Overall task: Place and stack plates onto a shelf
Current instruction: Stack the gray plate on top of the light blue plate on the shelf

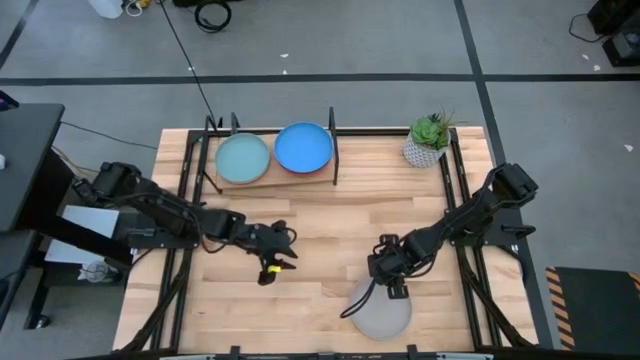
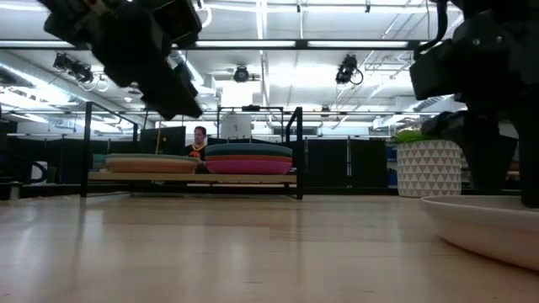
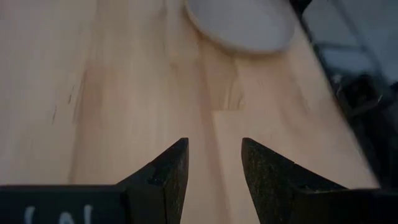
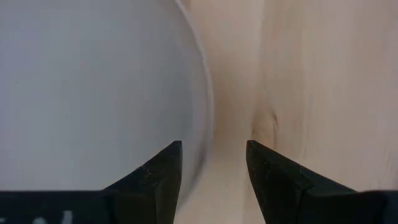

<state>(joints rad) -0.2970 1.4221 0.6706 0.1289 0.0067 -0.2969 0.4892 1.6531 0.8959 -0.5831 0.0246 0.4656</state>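
Note:
The grey plate (image 1: 381, 312) lies flat on the table near its near edge; it also shows in the low view (image 2: 488, 225) and the left wrist view (image 3: 239, 25). My right gripper (image 1: 396, 287) is open over the plate's far rim (image 4: 208, 106), one finger over the plate and one over bare wood. My left gripper (image 1: 272, 263) hangs open above bare table, left of the grey plate. The shelf (image 1: 272, 180) by the far edge carries two stacks, a pale teal plate (image 1: 243, 158) topping the left one and a blue plate (image 1: 303, 147) the right. My right gripper stands open across the grey plate's far rim (image 4: 205, 124), coming from above and pointing down. Whether either finger touches the plate, I cannot tell. The plate lies flat on the table.
A potted plant (image 1: 428, 140) in a white pot stands at the table's far right corner. Black frame rails (image 1: 462, 190) run along the table's sides. Bare wood lies between the shelf and both grippers. A person (image 2: 200, 139) shows in the room behind the shelf.

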